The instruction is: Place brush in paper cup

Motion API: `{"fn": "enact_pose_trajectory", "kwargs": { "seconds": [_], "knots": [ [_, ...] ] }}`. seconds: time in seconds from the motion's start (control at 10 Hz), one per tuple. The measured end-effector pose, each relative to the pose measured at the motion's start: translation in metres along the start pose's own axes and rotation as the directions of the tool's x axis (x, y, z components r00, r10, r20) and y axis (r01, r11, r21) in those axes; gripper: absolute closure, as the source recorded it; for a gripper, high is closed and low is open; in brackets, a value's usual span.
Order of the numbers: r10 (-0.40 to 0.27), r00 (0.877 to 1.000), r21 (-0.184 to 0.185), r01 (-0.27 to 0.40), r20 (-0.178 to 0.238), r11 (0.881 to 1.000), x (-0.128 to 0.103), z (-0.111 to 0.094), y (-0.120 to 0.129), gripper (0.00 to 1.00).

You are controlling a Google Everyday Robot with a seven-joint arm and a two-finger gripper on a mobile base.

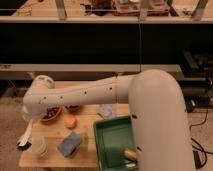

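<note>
The brush (26,134) hangs almost upright under the end of my white arm, cream handle up and dark head down at the table's left edge. My gripper (30,119) is mostly hidden behind the arm's wrist and is shut on the top of the handle. The white paper cup (39,146) stands upright on the front left of the wooden table (52,131), just right of the brush head. The brush head is beside the cup's rim, outside the cup.
An orange bowl (50,114) of dark bits and a darker bowl (74,107) sit behind the cup. An orange piece (71,121), a blue sponge (70,144) and a green tray (111,136) holding a tan object (131,154) lie to the right.
</note>
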Motion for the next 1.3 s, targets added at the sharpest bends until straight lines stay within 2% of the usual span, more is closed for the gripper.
{"fn": "enact_pose_trajectory", "kwargs": {
  "seconds": [0.1,0.3,0.6,0.7,0.8,1.0,1.3],
  "knots": [
    [-0.002,1.0,0.005,0.002,0.003,1.0,0.003,0.003,0.002,0.89],
    [-0.01,0.999,0.017,0.01,0.041,1.0,0.004,0.01,0.006,0.89],
    [-0.049,0.992,0.034,0.046,0.112,0.998,0.003,0.014,0.011,0.89],
    [-0.066,0.988,0.034,0.062,0.14,0.997,0.002,0.015,0.013,0.89],
    [-0.081,0.979,0.033,0.076,0.186,0.997,0.002,0.017,0.015,0.89],
    [-0.09,0.976,0.033,0.085,0.2,0.996,0.0,0.017,0.016,0.89],
    [-0.086,0.979,0.04,0.08,0.183,0.996,0.0,0.017,0.015,0.89]
  ]
}}
